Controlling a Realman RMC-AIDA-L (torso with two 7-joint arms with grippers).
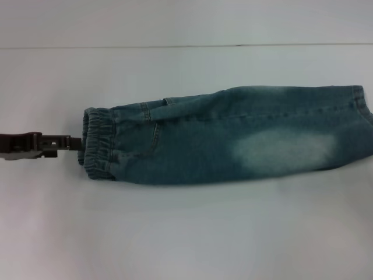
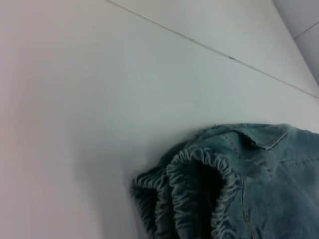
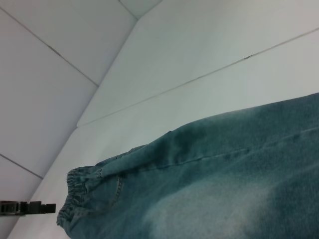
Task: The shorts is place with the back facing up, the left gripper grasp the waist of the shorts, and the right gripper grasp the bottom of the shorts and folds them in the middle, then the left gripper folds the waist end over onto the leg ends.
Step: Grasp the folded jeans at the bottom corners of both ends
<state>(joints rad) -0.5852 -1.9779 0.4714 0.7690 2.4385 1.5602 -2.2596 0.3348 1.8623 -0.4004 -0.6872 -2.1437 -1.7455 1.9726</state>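
Blue denim shorts [image 1: 233, 140] lie on the white table [image 1: 175, 233], folded lengthwise into a long band. The elastic waist [image 1: 98, 144] points left and the leg ends [image 1: 358, 125] reach the right edge of the head view. My left gripper [image 1: 76, 142] is low over the table at the left, its tip right at the waistband. The left wrist view shows the gathered waistband [image 2: 199, 189] close up. In the right wrist view the shorts [image 3: 224, 189] fill the lower right of the frame, with the left gripper [image 3: 50, 208] beside the waist. My right gripper is out of view.
A thin seam [image 1: 175, 46] runs across the table behind the shorts. White wall panels [image 3: 50, 74] rise beyond the table's far edge. Bare tabletop lies in front of the shorts.
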